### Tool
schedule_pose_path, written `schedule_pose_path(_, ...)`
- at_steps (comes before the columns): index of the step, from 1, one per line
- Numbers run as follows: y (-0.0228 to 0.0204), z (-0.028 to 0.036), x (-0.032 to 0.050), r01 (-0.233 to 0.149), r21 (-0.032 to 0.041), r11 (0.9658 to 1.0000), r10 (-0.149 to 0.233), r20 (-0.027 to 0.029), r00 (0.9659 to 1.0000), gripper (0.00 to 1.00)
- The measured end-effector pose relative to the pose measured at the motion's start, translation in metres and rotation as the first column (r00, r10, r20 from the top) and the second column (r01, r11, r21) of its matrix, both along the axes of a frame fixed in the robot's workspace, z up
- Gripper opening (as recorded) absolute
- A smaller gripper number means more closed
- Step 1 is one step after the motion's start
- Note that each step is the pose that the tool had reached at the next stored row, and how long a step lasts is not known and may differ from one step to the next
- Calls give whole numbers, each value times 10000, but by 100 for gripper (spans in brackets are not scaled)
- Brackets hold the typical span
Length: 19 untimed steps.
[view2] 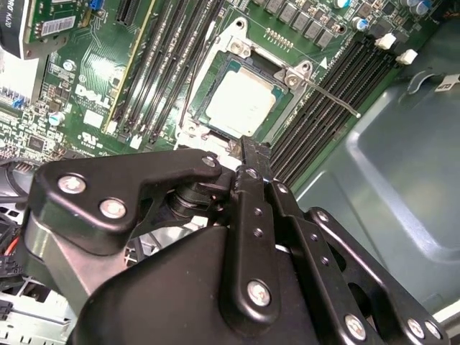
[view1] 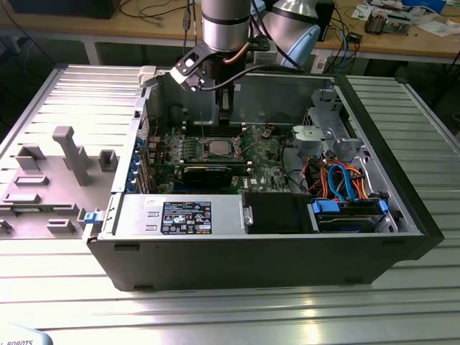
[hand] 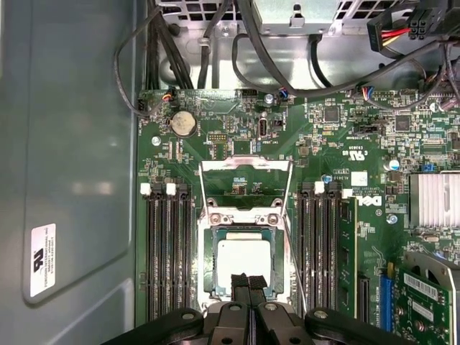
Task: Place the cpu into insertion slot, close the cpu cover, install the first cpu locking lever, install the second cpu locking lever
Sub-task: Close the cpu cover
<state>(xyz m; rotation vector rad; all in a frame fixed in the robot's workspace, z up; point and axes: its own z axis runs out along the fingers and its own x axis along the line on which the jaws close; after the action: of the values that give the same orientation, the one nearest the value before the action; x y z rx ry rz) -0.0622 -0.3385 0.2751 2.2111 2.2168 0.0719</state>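
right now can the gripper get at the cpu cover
Probably yes: the cpu cover stands open beside the cpu with nothing across it, and the gripper hangs close over the socket.

The pincer (hand: 249, 279) hides one edge of the cpu (hand: 241, 257).

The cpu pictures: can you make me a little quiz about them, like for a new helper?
1. True or false: the cpu lies in its socket.
2. The cpu cover is: A) shut down over the chip, B) swung open, away from the chip, C) held in the pincer.
3. In the first wrist view, is the pincer open or shut?

Key: 1 true; 2 B; 3 shut, with its tips together and nothing between them.
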Motion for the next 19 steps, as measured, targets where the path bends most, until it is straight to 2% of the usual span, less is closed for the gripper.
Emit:
schedule_pose_path(3, 0, 39, 0, 0, -1, 10000, 0, 0, 10000, 11)
schedule_pose_path(14, 0, 43, 13, 0, 0, 10000, 0, -15, 10000, 11)
schedule_pose_path(16, 0, 43, 20, -2, 0, 10000, 2, -34, 10000, 11)
schedule_pose_path(17, 0, 43, 29, 0, 0, 10000, 0, -72, 10000, 11)
schedule_pose_path(19, 0, 43, 35, 1, -1, 10000, -1, -98, 10000, 11)
